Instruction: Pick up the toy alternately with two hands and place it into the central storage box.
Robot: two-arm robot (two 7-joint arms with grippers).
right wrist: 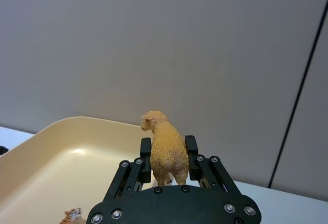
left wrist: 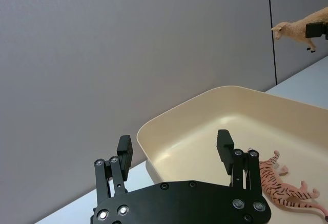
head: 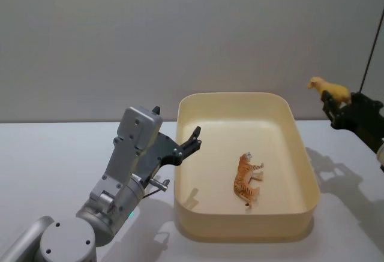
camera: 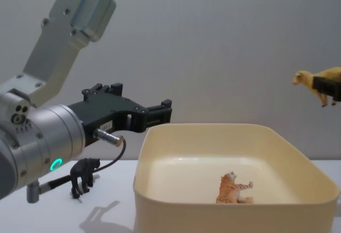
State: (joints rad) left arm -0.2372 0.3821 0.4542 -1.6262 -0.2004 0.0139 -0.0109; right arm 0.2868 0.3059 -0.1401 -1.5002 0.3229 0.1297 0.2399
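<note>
The central storage box (head: 246, 226) is a cream-yellow tub in the middle of the table, and an orange striped tiger toy (head: 248, 179) lies on its side inside it. My left gripper (head: 192, 139) hovers open and empty just over the box's left rim (left wrist: 205, 95); its fingers (left wrist: 124, 149) stand well apart. High in the air past the box's right side, my right gripper (head: 333, 103) is shut on a tan sheep toy (head: 327, 89). The sheep (right wrist: 166, 149) sits upright between the right fingers. A small black animal toy (camera: 84, 175) stands on the table left of the box.
The table is white with a plain grey wall behind it. A thin dark vertical line (head: 371, 46) runs down the wall at far right. My left arm's silver wrist with a green ring (camera: 56, 163) looms large at the chest view's left.
</note>
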